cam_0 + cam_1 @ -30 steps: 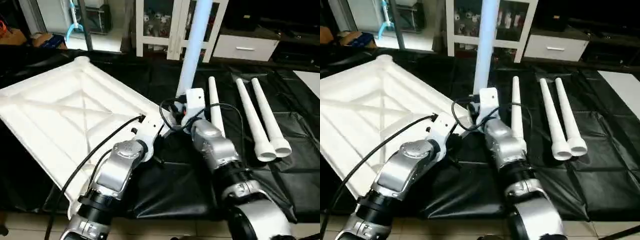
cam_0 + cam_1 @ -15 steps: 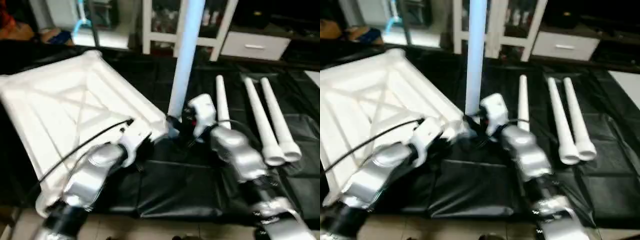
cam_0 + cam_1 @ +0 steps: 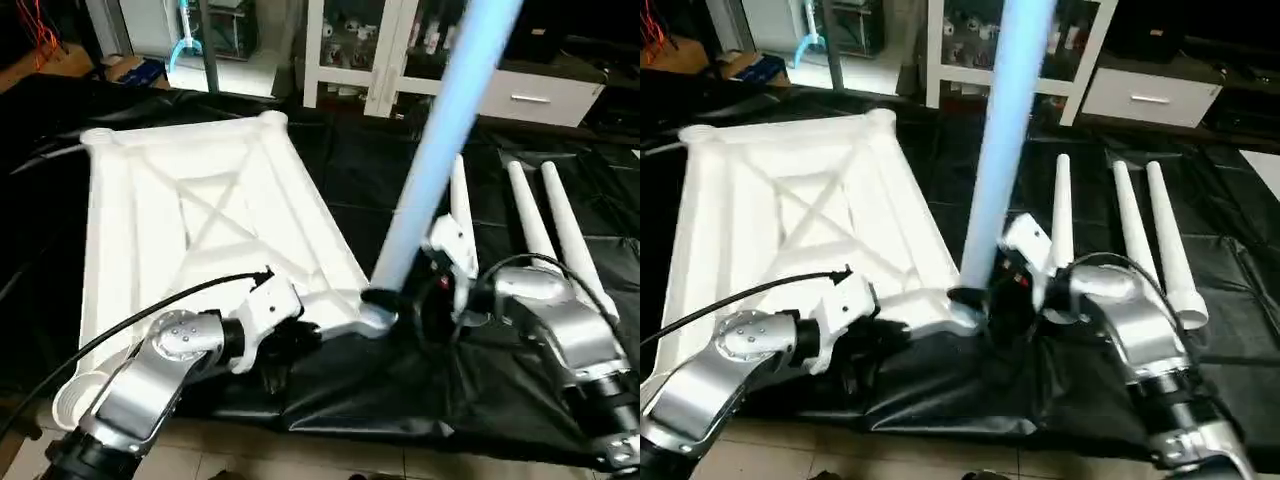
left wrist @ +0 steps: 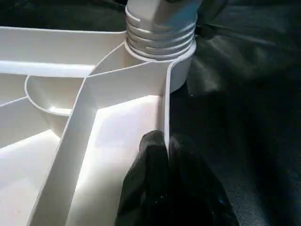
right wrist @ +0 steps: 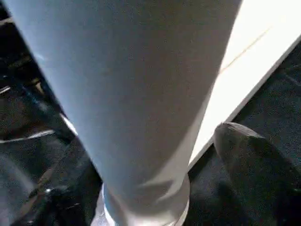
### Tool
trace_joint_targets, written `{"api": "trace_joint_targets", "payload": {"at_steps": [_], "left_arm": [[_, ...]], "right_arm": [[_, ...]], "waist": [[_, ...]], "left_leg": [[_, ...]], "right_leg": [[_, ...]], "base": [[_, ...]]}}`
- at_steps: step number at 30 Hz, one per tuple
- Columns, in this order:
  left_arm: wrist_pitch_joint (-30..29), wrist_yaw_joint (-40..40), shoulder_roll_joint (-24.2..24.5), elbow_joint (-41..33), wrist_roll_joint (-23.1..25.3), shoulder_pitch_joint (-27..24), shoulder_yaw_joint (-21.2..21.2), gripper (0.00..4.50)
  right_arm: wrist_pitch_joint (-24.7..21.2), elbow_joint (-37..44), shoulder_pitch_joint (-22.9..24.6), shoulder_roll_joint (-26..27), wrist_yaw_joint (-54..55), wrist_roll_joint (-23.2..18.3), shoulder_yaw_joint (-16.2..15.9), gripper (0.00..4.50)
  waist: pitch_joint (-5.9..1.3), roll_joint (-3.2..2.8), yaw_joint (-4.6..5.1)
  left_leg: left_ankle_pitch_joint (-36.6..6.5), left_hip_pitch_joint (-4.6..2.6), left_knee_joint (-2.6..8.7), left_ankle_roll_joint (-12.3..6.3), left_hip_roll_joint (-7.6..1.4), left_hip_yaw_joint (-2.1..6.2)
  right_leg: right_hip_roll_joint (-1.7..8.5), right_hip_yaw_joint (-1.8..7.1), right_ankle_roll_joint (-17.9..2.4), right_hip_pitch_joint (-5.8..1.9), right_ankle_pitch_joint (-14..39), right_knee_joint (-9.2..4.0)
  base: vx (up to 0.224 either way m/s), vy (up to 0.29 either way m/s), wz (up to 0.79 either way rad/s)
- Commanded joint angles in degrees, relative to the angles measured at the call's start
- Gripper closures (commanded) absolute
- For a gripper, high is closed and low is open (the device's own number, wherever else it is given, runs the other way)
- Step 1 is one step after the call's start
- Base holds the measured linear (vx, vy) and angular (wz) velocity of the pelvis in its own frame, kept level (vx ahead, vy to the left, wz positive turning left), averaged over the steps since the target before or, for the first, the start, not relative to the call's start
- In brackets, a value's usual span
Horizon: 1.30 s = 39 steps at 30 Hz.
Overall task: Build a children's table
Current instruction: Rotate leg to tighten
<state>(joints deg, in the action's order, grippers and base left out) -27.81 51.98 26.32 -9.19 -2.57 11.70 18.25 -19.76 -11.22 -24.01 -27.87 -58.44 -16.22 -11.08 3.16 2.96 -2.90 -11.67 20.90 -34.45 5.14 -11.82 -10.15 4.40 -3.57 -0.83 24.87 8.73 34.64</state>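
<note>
The white table top [image 3: 130, 230] lies upside down on the black mat, X-ribs up. One white leg [image 3: 430, 170] stands in the top's near right corner socket [image 3: 372, 320] and leans to the right. Its threaded end [image 4: 160, 33] sits in the socket. My left gripper [image 4: 162, 143] is shut on the top's rim wall just short of that socket. My right gripper [image 3: 397, 300] stands open around the leg's base, and one finger [image 5: 244, 150] is apart from the tube. Three loose legs [image 3: 530, 215] lie side by side on the mat to the right.
A white glass-door cabinet [image 3: 375, 50] and a white drawer unit [image 3: 540, 95] stand behind the mat. The black mat [image 3: 350, 400] ends near the front at the tiled floor. A black cable [image 3: 150, 310] arcs over my left forearm.
The whole picture has shifted with the camera. My right gripper's fingers have spread apart off the leg's base. The standing leg now leans further to the right. The left gripper keeps its hold.
</note>
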Motion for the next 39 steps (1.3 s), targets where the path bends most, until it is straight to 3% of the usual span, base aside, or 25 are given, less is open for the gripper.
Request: {"api": "trace_joint_targets", "payload": {"at_steps": [1, 10, 17, 21, 24, 30, 33, 34, 35, 39], "left_arm": [[2.3, 2.2, -0.3, -2.9, -3.0, -0.1, 0.4, 4.5], [1.9, 2.6, 0.1, -3.4, -3.5, -0.3, 0.4, 4.5], [2.0, 2.8, 0.2, -3.1, -3.6, -0.3, 0.7, 4.5], [1.7, 1.8, 0.0, -2.4, -2.7, 0.1, 1.2, 4.5], [1.4, 0.4, -0.5, -1.6, -1.5, 0.5, 1.7, 4.5], [-4.3, -10.3, -6.4, 3.2, 4.9, 4.4, 3.6, 4.5], [-5.8, -12.4, -7.9, 4.1, 5.8, 5.4, 3.8, 4.5], [-9.5, -17.7, -11.9, 6.7, 7.4, 7.7, 3.3, 4.5], [-11.8, -22.8, -15.5, 9.5, 9.1, 9.7, 2.4, 4.5], [-12.5, -27.3, -19.2, 13.1, 10.5, 12.0, 1.8, 4.5]], "right_arm": [[-2.0, 0.1, 0.7, -1.6, -0.6, -0.5, 0.6, 1.13], [-3.5, 1.2, 1.5, -1.2, -2.7, -2.0, 0.6, 1.75], [-3.9, 1.7, 2.2, -1.2, -2.5, -1.9, 0.3, 2.38], [-3.3, -0.6, 1.5, 1.9, 3.7, 0.0, 1.3, 2.42], [-2.9, -2.2, 1.0, 3.7, 7.6, 1.6, 1.6, 2.46], [-5.3, -11.5, -2.9, 14.8, 28.4, 5.2, 4.6, 2.53], [-5.5, -13.6, -3.9, 16.9, 32.2, 5.6, 5.3, 2.54], [-4.5, -18.4, -6.0, 21.1, 40.0, 6.7, 6.4, 2.54], [-2.9, -23.1, -8.1, 24.5, 47.7, 8.4, 7.2, 2.54], [0.6, -29.7, -11.0, 29.4, 56.6, 9.7, 8.0, 2.55]], "waist": [[-3.15, 0.04, 0.09], [-3.31, 0.03, 0.0], [-3.27, -0.04, -0.05], [-3.31, 0.02, 0.02], [-3.18, 0.05, 0.4], [-3.19, 0.08, 1.75], [-3.29, 0.12, 2.17], [-3.39, 0.09, 2.49], [-3.14, -0.04, 3.01], [-3.57, -0.03, 3.25]], "left_leg": [[-10.2, -0.29, 4.09, -3.03, -1.17, -0.09], [-8.0, -0.14, 3.98, -3.42, -1.18, -0.04], [-9.0, -0.22, 4.03, -2.9, -1.2, -0.02], [-8.4, -0.11, 4.01, -2.73, -1.14, -0.01], [-10.3, -0.02, 4.12, -1.84, -1.09, 0.09], [-13.9, -0.01, 4.28, 0.55, -0.72, 0.57], [-15.3, -0.13, 4.25, 1.06, -0.66, 0.75], [-15.9, -0.1, 4.17, 1.05, -0.68, 0.75], [-17.9, -0.6, 3.98, 2.05, -0.42, 0.76], [-19.0, -0.28, 4.22, 2.14, -0.34, 1.25]], "right_leg": [[2.64, 2.45, -9.3, -3.4, 17.1, -4.13], [2.54, 2.38, -10.4, -3.57, 13.6, -3.66], [2.57, 2.37, -9.8, -3.5, 15.3, -3.84], [2.57, 2.36, -9.8, -3.51, 14.8, -3.73], [2.61, 2.32, -8.6, -3.39, 18.7, -4.13], [2.67, 2.02, -5.5, -3.15, 26.5, -5.01], [2.68, 1.8, -4.5, -3.07, 27.9, -5.19], [2.68, 1.83, -4.6, -2.88, 27.7, -5.15], [2.57, 1.55, -4.2, -2.25, 30.9, -5.62], [2.53, 1.07, -2.7, -2.88, 29.3, -5.7]], "base": [[0.0, 0.0, 0.0], [0.0, 0.0, 0.0], [0.0, 0.0, 0.0], [0.0, 0.0, 0.0], [0.0, 0.0, 0.0], [0.0, 0.0, 0.0], [0.0, 0.0, 0.0], [0.0, 0.0, 0.0], [0.0, 0.0, 0.0], [0.0, 0.0, 0.0]]}}
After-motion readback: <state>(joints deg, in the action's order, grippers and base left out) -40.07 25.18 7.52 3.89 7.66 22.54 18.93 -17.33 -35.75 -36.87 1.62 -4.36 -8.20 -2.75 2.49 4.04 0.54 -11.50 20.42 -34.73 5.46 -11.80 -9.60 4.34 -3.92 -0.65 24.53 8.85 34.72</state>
